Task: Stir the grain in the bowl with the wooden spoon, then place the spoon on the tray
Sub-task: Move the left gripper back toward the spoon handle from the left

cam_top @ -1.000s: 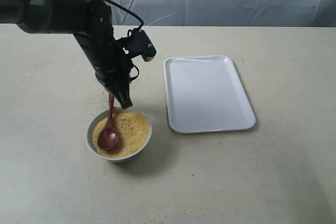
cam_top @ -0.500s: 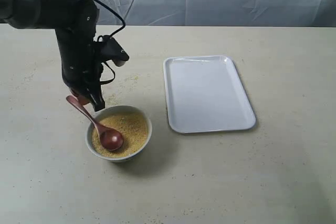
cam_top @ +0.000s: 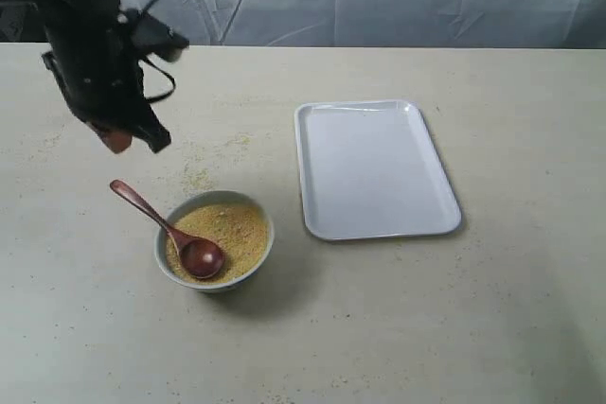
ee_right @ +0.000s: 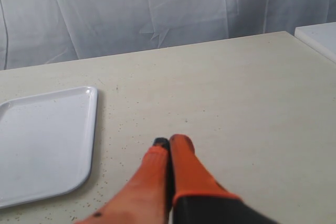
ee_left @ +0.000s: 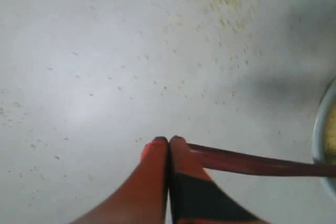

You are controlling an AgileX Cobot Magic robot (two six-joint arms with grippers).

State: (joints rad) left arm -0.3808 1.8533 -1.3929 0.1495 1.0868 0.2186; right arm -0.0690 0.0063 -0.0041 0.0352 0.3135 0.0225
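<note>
Lifted clear since the last shot, the left gripper (cam_top: 135, 141) is pinched shut on nothing. The wooden spoon (cam_top: 169, 227) is left propped in the bowl (cam_top: 269, 238), scoop in the grain (cam_top: 237, 229), handle pointed back toward that gripper, away from the tray (cam_top: 379, 172).

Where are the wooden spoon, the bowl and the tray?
wooden spoon (cam_top: 156, 217): exterior view, middle of its handle.
bowl (cam_top: 227, 196): exterior view, far part of its rim.
tray (cam_top: 374, 172): exterior view, bare middle of its floor.
</note>
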